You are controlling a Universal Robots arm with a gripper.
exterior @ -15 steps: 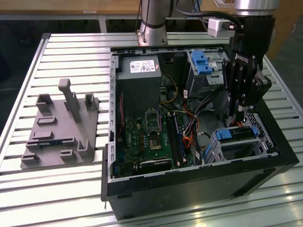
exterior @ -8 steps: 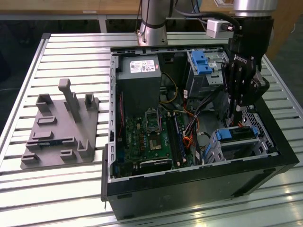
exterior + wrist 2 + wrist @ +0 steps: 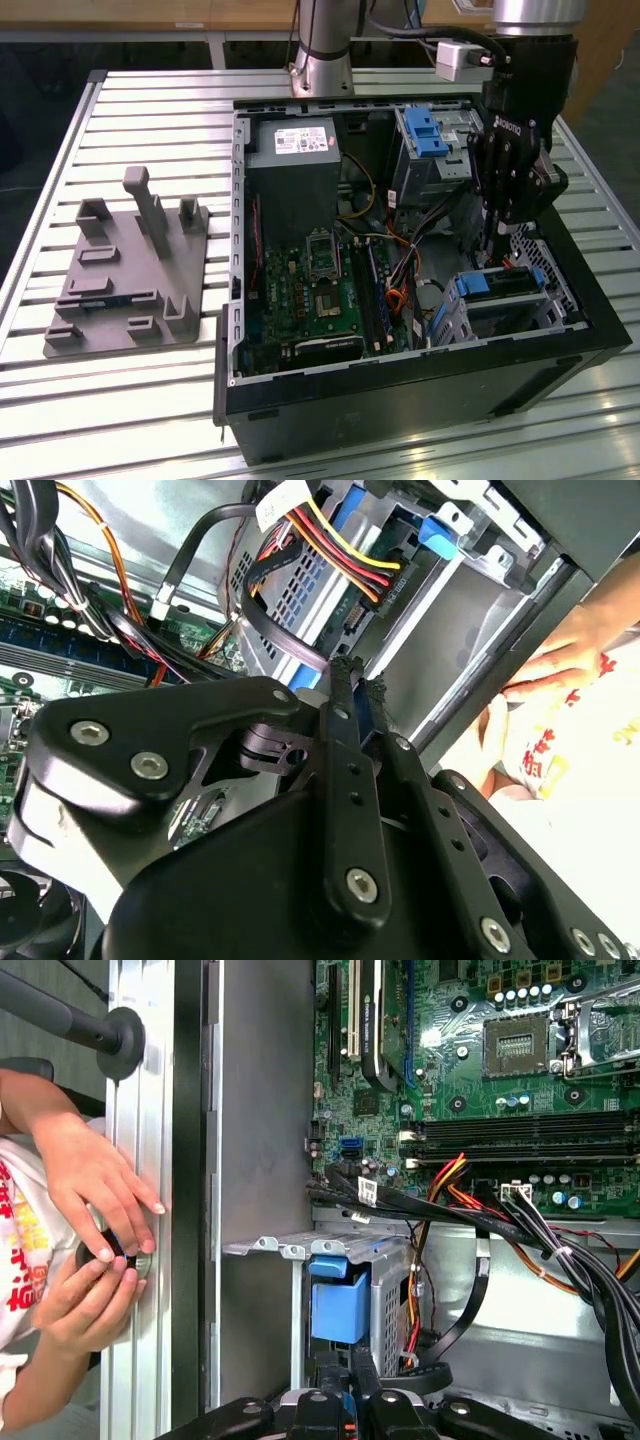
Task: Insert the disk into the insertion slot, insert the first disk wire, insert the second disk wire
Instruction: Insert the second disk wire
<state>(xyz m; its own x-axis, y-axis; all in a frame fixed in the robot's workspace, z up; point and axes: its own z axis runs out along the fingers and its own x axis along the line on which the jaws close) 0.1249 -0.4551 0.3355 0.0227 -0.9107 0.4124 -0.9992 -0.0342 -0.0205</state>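
exterior view: the gripper [image 3: 497, 243] hung at twelve o'clock of the drive cage [image 3: 545, 312], where the disk [image 3: 500, 283] sat. its fingers [image 3: 343, 695] were nearly closed on a black cable [image 3: 275, 630].

Power supply's white label [image 3: 303, 140]: print too small to read. White lettering [image 3: 508, 125] on gripper [image 3: 497, 248] body. Red and yellow shirt print [image 3: 20, 1230]: unreadable.
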